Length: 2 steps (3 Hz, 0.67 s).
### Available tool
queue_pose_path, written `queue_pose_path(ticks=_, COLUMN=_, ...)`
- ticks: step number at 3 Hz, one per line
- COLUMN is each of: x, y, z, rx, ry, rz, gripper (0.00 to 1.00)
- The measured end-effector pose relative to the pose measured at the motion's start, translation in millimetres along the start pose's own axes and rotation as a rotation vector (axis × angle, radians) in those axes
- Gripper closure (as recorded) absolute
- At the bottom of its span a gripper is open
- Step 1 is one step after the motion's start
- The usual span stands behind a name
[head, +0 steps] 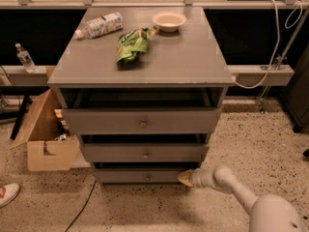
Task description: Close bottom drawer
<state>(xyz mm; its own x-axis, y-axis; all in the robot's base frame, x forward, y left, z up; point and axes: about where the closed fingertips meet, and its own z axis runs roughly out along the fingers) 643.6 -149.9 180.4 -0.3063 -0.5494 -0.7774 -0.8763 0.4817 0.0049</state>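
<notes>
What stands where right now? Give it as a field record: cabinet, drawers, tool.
cabinet top: bowl, green bag, plastic bottle lying down
top drawer: partly open
middle drawer: partly open
bottom drawer: slightly open, not yet closed
tool: at bottom drawer's front, near the floor
floor beside cabinet: cardboard box
</notes>
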Motion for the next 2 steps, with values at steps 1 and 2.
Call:
queue_pose_path(ticks=1, x=16.4, y=37.0, z=-19.3, rx=-0.073, ry=-0.038, rz=-0.031, gripper=1.00)
queue_pose_path(ticks=2, x=42.6, y=86.3, z=-43.5, rx=-0.186, ry=-0.063, rz=-0.064, gripper=1.00)
